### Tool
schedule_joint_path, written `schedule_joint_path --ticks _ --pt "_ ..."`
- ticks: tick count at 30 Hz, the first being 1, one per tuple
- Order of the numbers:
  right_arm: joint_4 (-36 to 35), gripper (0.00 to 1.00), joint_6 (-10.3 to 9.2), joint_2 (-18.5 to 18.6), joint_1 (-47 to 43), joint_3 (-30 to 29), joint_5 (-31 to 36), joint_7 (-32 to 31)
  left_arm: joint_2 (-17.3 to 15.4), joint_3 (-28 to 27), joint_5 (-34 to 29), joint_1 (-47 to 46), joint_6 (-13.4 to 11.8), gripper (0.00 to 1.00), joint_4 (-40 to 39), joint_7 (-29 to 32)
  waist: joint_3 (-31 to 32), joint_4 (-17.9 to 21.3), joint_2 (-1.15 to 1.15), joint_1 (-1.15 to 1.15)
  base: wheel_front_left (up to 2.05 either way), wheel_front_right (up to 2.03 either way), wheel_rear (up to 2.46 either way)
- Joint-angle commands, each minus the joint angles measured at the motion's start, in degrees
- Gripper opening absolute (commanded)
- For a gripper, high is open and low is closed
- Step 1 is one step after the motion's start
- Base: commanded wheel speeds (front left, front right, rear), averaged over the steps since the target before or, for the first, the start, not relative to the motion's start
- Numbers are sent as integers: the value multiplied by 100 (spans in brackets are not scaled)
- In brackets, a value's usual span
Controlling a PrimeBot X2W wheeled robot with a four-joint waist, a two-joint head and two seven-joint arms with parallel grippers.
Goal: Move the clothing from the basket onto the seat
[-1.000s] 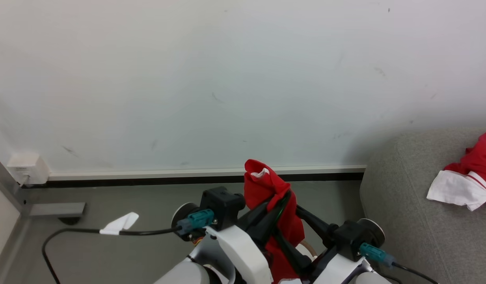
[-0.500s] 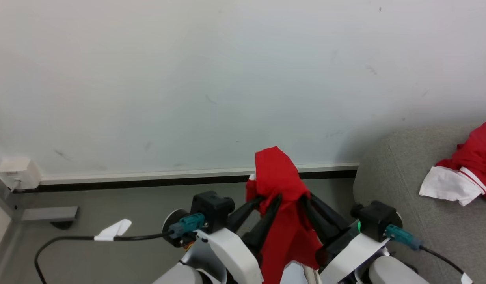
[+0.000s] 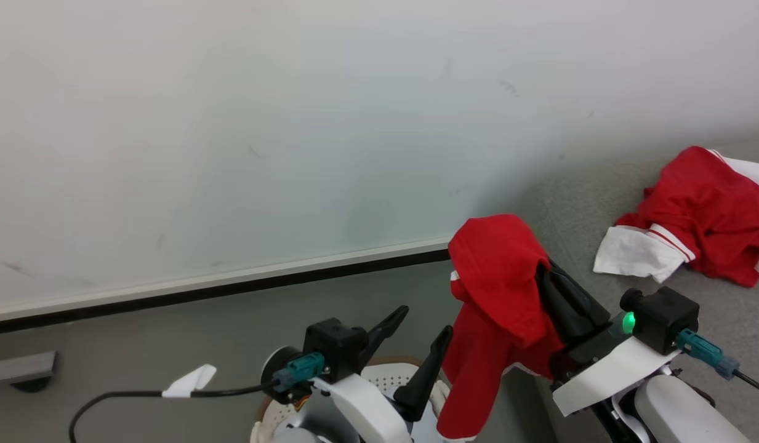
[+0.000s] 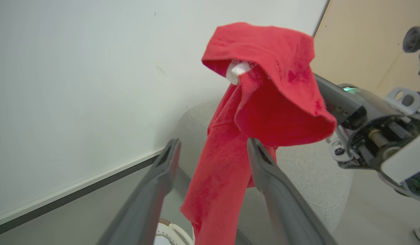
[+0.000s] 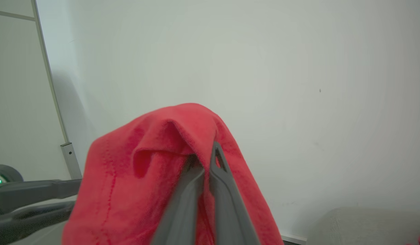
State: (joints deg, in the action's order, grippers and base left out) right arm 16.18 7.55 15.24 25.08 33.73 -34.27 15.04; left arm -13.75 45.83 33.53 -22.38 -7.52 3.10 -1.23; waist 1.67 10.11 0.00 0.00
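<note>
Between the basket (image 3: 385, 376) and the grey sofa (image 3: 576, 203), you have a red garment (image 3: 496, 289) up in the air, carried by the right arm alone. The right jaws are pinched together on a fold near the top of the cloth. The rest drapes over the right fingers (image 5: 196, 190) like a hood and trails down toward the basket. That high pinch looks chosen to lift the tail free before you swing across. The right forearm reaches up and forward, angled away from the sofa, with the fingers pointing up at the wall.

Your left jaws stand wide apart with nothing in them. The left fingers (image 4: 264, 170) rise above the basket, just beside the hanging cloth; whether the nearer one brushes it I can't tell. Other red and white garments (image 3: 693, 215) lie bunched on the sofa, well apart from the one you carry, so this piece likely belongs there too.
</note>
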Motion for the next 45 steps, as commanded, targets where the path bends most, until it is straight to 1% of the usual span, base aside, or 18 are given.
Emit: schedule_joint_path --ticks 1,6,10,14,18,23,25,29,33,36,38,40,45 --pt "-56 0 -13 67 -84 -75 64 19 7 15 -15 48 26 100 41 -46 -68 251 0 0 0 0 0" --pt "-169 0 -13 96 -104 -244 133 18 40 51 -17 9 37 100 126 -89 -188 674 0 0 0 0 0" --pt "-233 0 -13 125 -154 -368 162 11 80 93 -33 -75 74 100 143 -97 -302 923 0 0 0 0 0" --pt "-265 0 -13 147 -133 -472 210 -9 68 118 -62 -142 81 100 148 -93 -451 1104 0 0 0 0 0" --pt "-297 0 -13 128 8 -717 311 -10 63 144 -139 -285 84 100 90 -49 -746 1156 0 0 0 0 0" --pt "-202 0 -13 162 397 -1030 473 -28 23 149 -241 -583 152 100 12 32 -1274 1069 0 0 0 0 0" --pt "-74 0 -13 181 684 -1215 523 -26 11 171 -303 -723 194 100 -19 71 -1504 990 0 0 0 0 0" --pt "263 0 -13 339 1445 -1617 744 -20 4 189 -343 -986 282 100 -44 109 -1937 784 0 0 0 0 0" --pt "748 0 -14 676 2440 -2212 901 -90 -7 171 -426 -1228 337 100 -82 90 -2299 556 0 0 0 0 0" --pt "1160 0 -14 955 3186 -2596 982 -261 -43 135 -459 -1357 359 100 -100 83 -2540 410 0 0 0 0 0" --pt "1455 0 -14 1191 3697 -2903 1166 -347 -72 122 -524 -1486 374 100 -152 89 -2728 317 0 0 0 0 0" --pt "1743 0 -13 1343 4119 -3202 1337 -400 -81 90 -569 -1598 375 100 -226 60 -2903 227 0 0 0 0 0" --pt "2442 0 -14 1704 4757 -4012 1840 -448 -95 16 -700 -1892 373 100 -461 13 -3362 59 0 0 0 0 0"
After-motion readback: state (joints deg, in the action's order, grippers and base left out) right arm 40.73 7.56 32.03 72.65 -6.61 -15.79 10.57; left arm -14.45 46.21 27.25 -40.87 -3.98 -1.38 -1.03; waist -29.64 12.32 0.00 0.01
